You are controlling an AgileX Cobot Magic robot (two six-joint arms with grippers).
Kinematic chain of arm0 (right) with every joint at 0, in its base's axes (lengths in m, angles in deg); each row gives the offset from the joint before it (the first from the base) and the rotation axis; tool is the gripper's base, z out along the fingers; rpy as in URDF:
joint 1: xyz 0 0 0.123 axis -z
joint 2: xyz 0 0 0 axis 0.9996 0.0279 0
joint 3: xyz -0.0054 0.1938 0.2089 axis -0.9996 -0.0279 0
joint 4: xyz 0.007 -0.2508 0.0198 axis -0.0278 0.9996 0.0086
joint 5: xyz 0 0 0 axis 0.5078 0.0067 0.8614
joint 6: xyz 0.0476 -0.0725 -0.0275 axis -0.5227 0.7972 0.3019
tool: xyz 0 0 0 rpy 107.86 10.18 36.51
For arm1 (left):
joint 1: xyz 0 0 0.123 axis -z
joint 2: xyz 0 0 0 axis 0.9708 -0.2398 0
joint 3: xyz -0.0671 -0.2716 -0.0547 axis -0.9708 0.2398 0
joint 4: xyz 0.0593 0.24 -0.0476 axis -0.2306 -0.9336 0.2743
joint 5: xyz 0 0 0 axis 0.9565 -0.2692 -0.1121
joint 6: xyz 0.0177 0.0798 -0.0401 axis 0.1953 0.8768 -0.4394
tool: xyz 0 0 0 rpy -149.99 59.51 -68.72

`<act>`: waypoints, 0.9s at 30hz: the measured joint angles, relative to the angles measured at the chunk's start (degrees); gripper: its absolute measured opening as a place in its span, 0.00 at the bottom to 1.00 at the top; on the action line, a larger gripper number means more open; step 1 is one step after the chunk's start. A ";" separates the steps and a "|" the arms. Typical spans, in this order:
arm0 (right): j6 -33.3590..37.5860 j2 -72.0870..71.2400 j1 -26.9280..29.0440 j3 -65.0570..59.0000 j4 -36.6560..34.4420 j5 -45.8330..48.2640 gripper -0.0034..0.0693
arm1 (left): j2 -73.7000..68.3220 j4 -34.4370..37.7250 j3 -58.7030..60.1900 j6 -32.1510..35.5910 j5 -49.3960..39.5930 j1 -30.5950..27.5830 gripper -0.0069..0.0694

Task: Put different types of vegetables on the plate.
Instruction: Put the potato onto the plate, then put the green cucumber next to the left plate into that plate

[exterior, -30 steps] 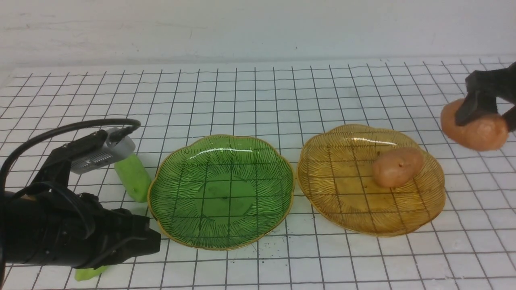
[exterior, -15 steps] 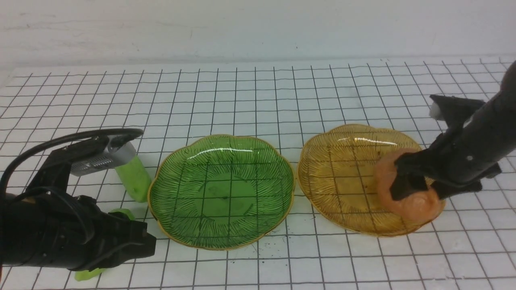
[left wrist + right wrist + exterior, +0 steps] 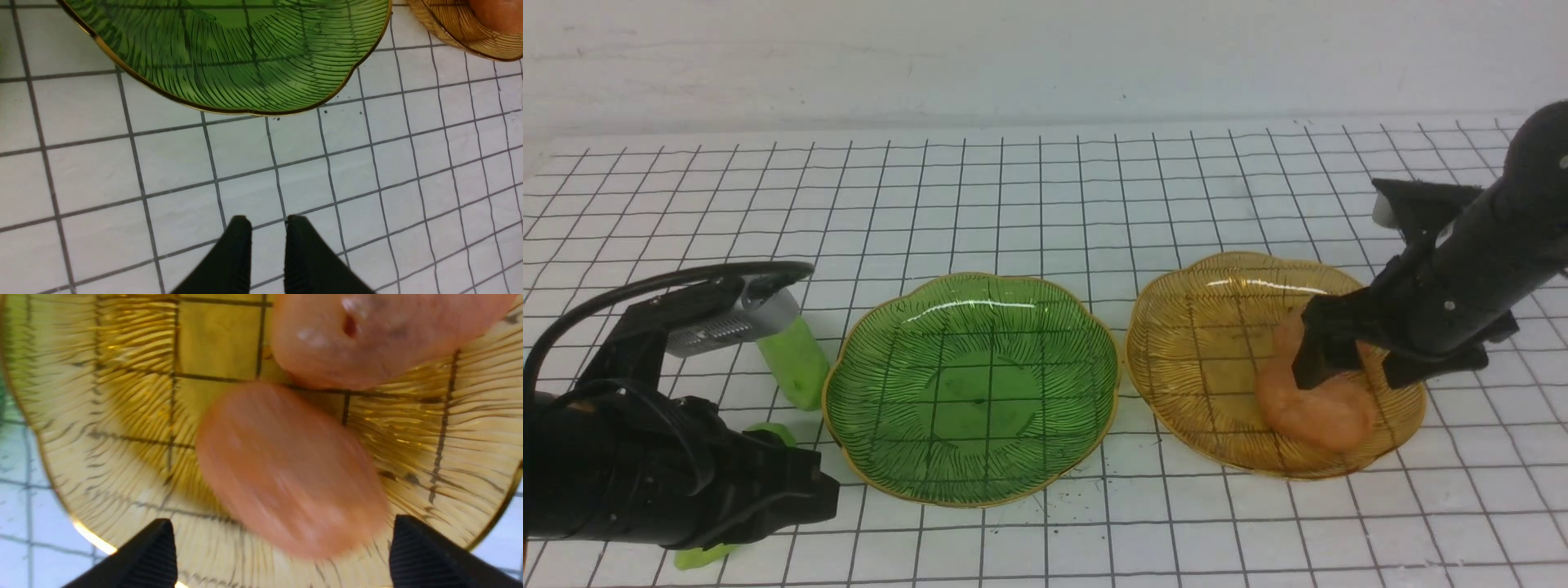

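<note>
The front camera sits between the arms, looking forward and down across the bench (image 3: pixel 1045 180), and takes in the green plate (image 3: pixel 972 392) and the amber plate (image 3: pixel 1201 351). The left wrist camera looks steeply down past the left tool (image 3: pixel 267 220), close to the bench, catching both plates' near edges. The right wrist camera hangs very close over the amber plate, behind the right tool (image 3: pixel 282 520).
</note>
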 joint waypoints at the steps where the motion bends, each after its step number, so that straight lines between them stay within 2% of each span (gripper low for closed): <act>1: 0.00 0.00 0.00 1.17 0.13 1.48 0.88 | 0.00 0.00 0.00 0.00 0.00 0.00 0.23; 2: 0.06 0.00 0.00 1.78 0.19 2.31 0.86 | 0.00 0.00 0.00 0.00 0.00 0.00 0.23; 4: 0.83 0.00 0.00 6.24 0.56 8.85 0.71 | 0.00 -0.41 0.00 0.00 0.00 0.00 0.23; 7: 1.92 0.00 0.00 8.17 0.74 11.89 0.56 | 0.00 -1.69 0.00 0.00 0.00 0.00 0.23; 9: 2.46 -1.06 0.00 8.82 0.85 12.80 0.34 | 0.00 -4.73 0.00 0.00 0.00 0.00 0.23; 11: 2.46 -2.76 0.00 7.87 0.30 13.04 0.17 | 0.00 -8.37 0.00 -0.36 0.05 0.00 0.23; 14: 2.74 -7.44 0.00 4.75 -2.01 13.24 0.06 | 0.00 -14.12 0.00 -3.18 0.80 0.00 0.23; 19: 4.02 -14.68 0.00 -1.46 -3.12 13.46 0.03 | 0.00 -17.82 0.00 -10.10 2.89 0.00 0.26; 24: 4.58 -22.78 0.00 -9.30 -3.23 13.81 0.03 | 0.00 -21.33 0.00 -12.77 4.74 0.00 0.36; 27: 5.13 -27.79 0.00 -13.68 -3.29 14.05 0.03 | 0.00 -24.34 0.00 -13.32 7.60 0.00 0.49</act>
